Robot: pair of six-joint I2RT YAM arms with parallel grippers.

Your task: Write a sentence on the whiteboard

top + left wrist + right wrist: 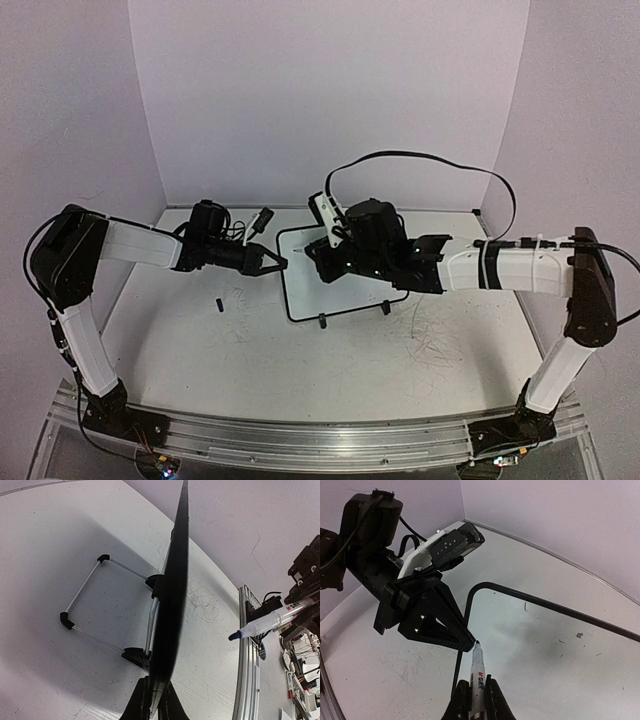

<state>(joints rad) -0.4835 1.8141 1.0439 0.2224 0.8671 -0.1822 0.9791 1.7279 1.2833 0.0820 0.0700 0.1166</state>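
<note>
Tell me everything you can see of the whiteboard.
The whiteboard is a small rectangular white panel in a thin black frame with rounded corners. Two small black feet show along its near edge, and a wire stand with black corner caps juts from its back. Its face is nearly blank, with only a few dark specks. It sits between the two arms. The left gripper is shut on its left edge. The marker in the right gripper has its tip by that edge, contact unclear.
</note>
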